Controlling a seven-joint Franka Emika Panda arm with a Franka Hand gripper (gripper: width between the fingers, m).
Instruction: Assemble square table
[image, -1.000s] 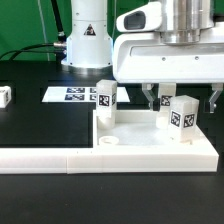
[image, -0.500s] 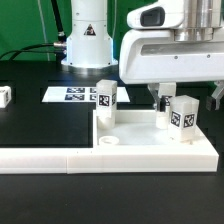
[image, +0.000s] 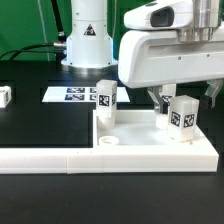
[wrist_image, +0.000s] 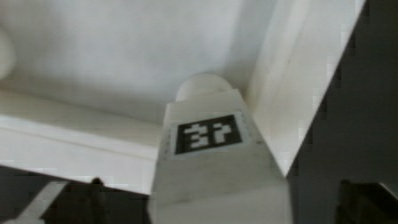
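Black worktop (image: 30, 125) runs across your scene. Toward the exterior view's right, the square tabletop (image: 140, 135) lies flat on it, against the L-shaped barrier (image: 40, 157). You have three legs upright on the tabletop. The left leg (image: 105, 100) stands by a corner hole (image: 108, 143). Another leg (image: 183, 115) stands between the jaws, which are released and straddle it, with a gap on each side in your wrist view. A small white block (image: 5, 95) sits far off at the exterior view's left, and the marker board (image: 70, 94) lies behind.

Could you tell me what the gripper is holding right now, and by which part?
Nothing: the gripper is open, its fingers apart on either side of the upright leg.
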